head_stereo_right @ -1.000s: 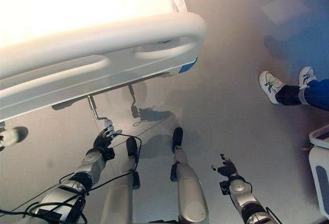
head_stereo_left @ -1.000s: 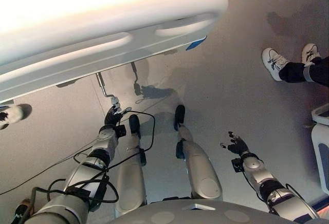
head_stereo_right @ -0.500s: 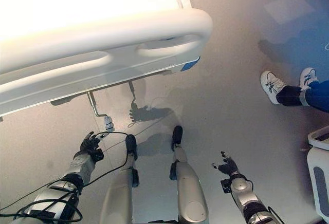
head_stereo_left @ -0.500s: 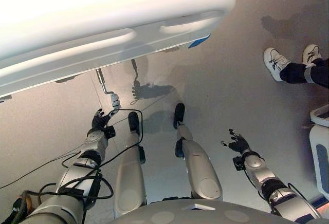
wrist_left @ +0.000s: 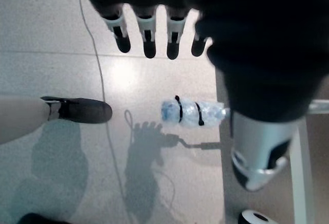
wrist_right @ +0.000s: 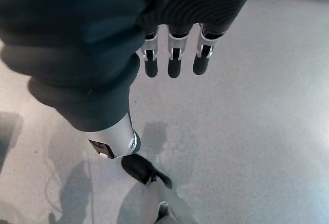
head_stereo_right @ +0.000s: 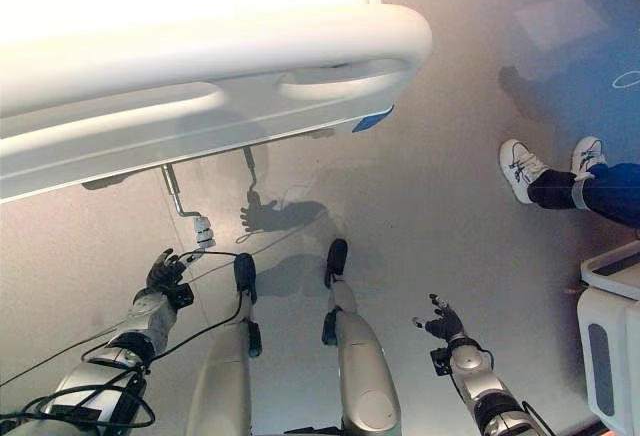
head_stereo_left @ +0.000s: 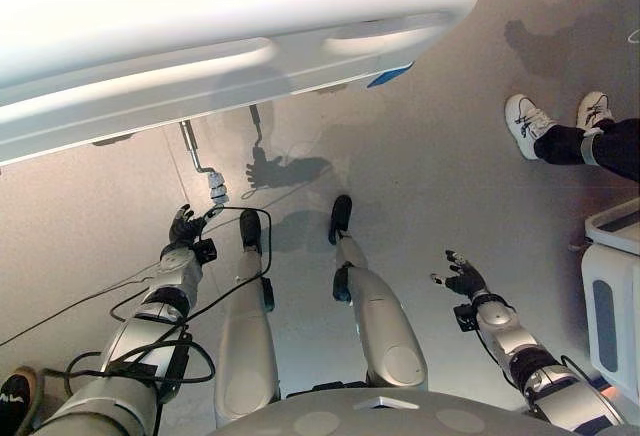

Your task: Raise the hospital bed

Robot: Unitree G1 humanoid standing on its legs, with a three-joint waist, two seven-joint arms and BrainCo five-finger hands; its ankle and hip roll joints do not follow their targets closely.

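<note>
The white footboard [head_stereo_left: 230, 56] of the hospital bed spans the top of the eye views. A thin metal crank [head_stereo_left: 196, 156] hangs from under it and ends in a grip wrapped in clear plastic [head_stereo_left: 217, 193]. My left hand [head_stereo_left: 184, 228] hovers just below and left of that grip, open, a short gap away. In the left wrist view the wrapped grip [wrist_left: 193, 113] lies past my straight fingers [wrist_left: 149, 41], untouched. The crank's shadow lies on the floor beside it. My right hand [head_stereo_left: 462, 280] hangs open over bare floor at the right, fingers [wrist_right: 175, 59] straight.
A person's white shoes [head_stereo_left: 528, 123] stand on the floor at the right. A white cart [head_stereo_left: 610, 296] sits at the right edge. Another shoe [head_stereo_left: 15, 396] shows at the lower left corner. Grey floor lies between the bed and me.
My left hand was at the crank grip a second ago; it has come off it and drawn back down and to the left. The whole view has shifted. The right hand is unchanged.
</note>
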